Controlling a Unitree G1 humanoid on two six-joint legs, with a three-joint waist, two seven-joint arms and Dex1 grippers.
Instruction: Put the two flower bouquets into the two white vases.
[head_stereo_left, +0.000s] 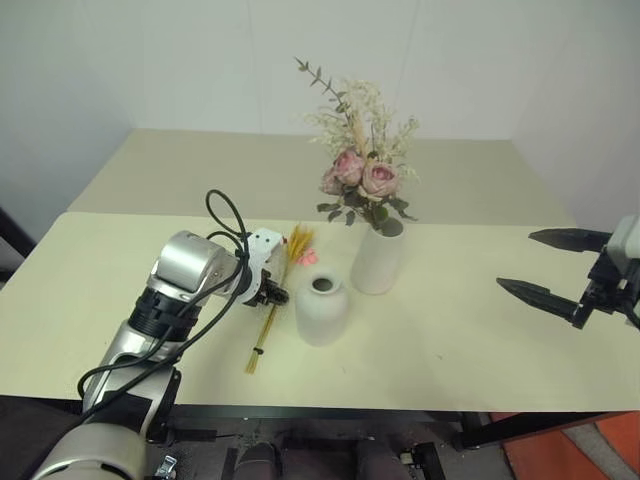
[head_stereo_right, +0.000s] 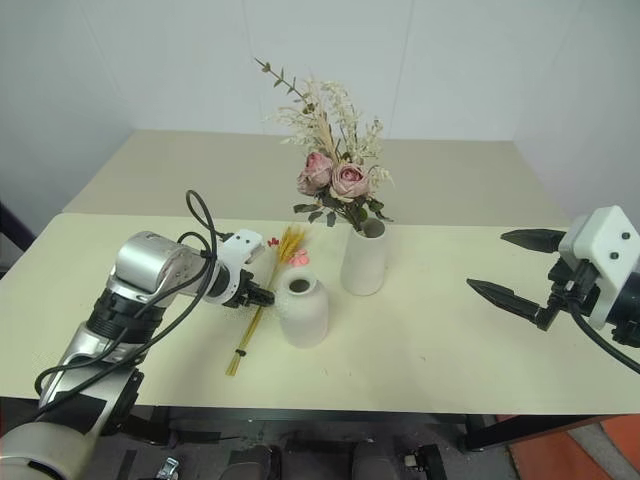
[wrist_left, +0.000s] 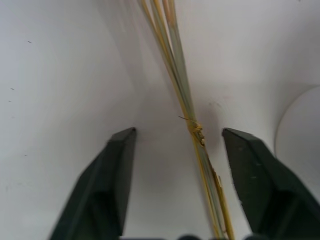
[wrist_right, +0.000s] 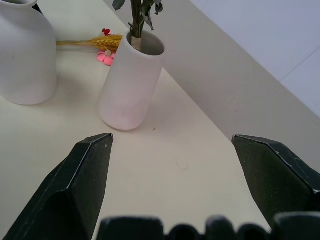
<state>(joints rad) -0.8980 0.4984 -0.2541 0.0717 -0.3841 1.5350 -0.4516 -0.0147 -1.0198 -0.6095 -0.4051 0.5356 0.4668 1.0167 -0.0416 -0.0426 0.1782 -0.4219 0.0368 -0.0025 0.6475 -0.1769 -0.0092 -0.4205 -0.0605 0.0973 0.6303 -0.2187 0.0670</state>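
Left eye view: the stalks lie flat on the cream bench, tips toward the far wall, cut ends toward the near edge, just left of the round vase. Roses stand upright in the tall vase. Left tool straddles the stalks, fingers apart. Right tool hangs spread, empty. White walls surround.

Silver-grey left arm, looping black cable, white wrist housings, black tapered fingers (two each)
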